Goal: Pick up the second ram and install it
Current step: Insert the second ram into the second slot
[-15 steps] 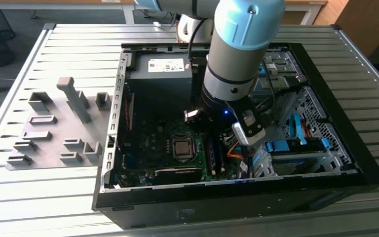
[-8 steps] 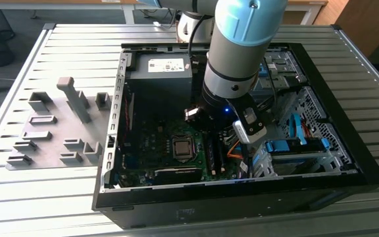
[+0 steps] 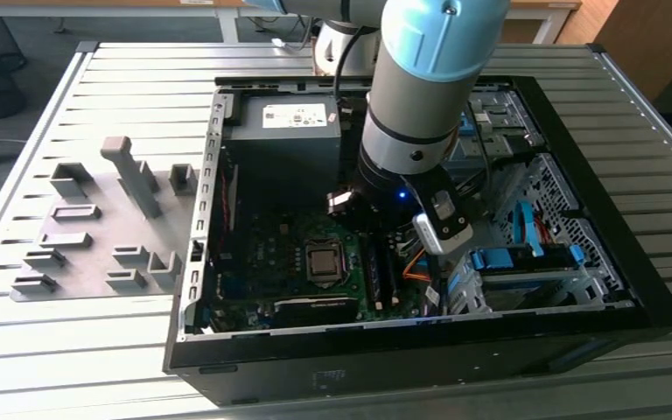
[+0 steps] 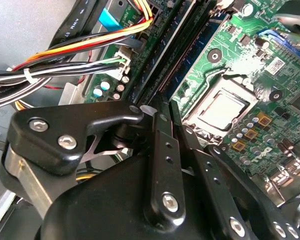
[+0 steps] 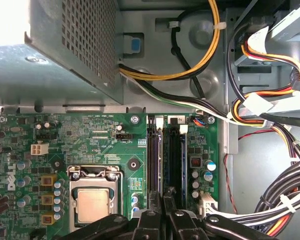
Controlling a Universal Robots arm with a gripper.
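The second ram [image 5: 175, 160] is a thin blue-teal stick standing on edge in a slot of the green motherboard [image 5: 90, 135], beside the processor socket [image 5: 93, 202]. In the second wrist view the second ram [image 4: 203, 46] runs away from my fingertips. My gripper [image 5: 164, 199] is low over the slots, its two black fingers [image 4: 158, 145] pinched to a narrow gap around the stick's upper edge. A darker stick [image 5: 154, 160] sits in the neighbouring slot. In the exterior view the arm [image 3: 423, 96] reaches down into the open computer case [image 3: 616, 289].
Bundles of coloured cables [image 5: 269, 105] crowd the drive-bay side of the slots. The power supply box [image 3: 293, 131] fills a far corner of the case. Gray holder blocks [image 3: 137, 179] stand on a plate at the exterior view's left, on the slatted metal table [image 3: 67, 341].
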